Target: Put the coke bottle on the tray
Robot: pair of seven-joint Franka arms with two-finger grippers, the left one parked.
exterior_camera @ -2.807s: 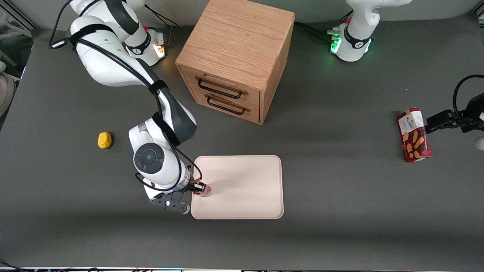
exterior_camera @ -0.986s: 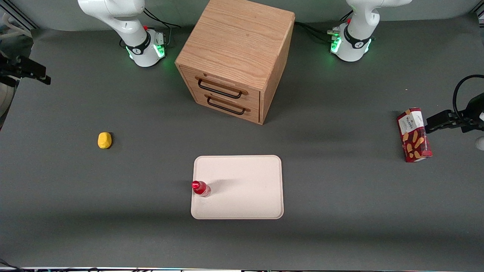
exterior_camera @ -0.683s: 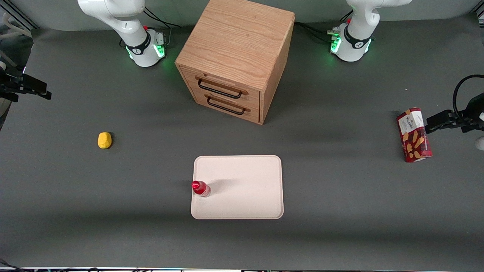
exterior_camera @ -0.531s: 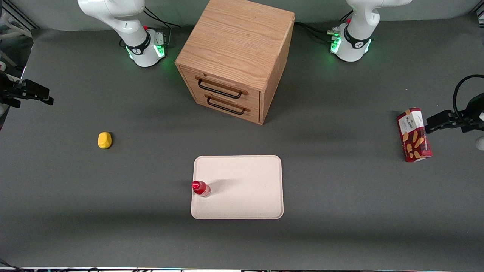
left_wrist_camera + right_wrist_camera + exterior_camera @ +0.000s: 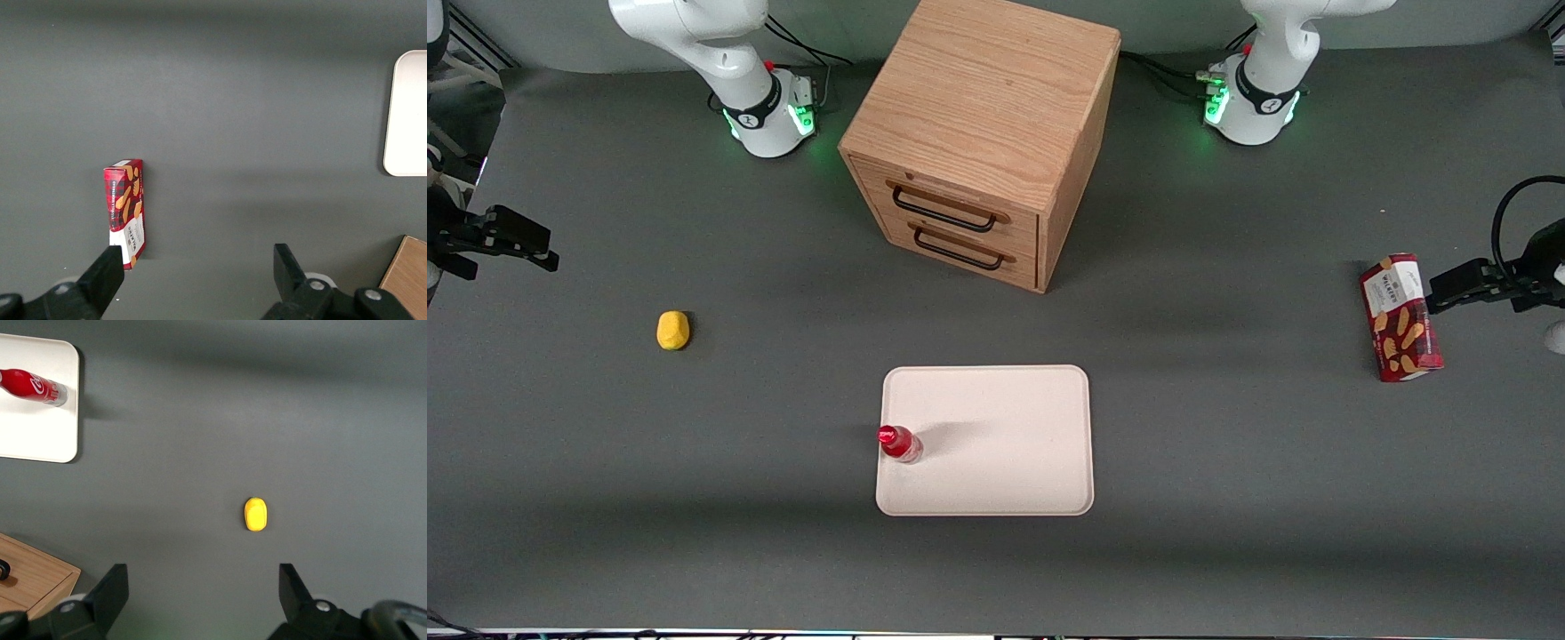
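Coke bottle (image 5: 898, 444) stood upright just inside the tray (image 5: 1005, 444) rim; a tray bump could tip it off. Gripper (image 5: 203, 590) hung wide, empty, well away from the tray.

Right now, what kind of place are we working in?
Likely a robot lab bench: a grey table, staged props, bottle upright on the tray, by a wooden cabinet. The gripper, open, hangs at the working arm's end.

Tray (image 5: 40, 400) cut by frame edge in right wrist view; cabinet (image 5: 30, 577) only a corner. Hand (image 5: 503, 240) partly cropped in front view, fingers spread.
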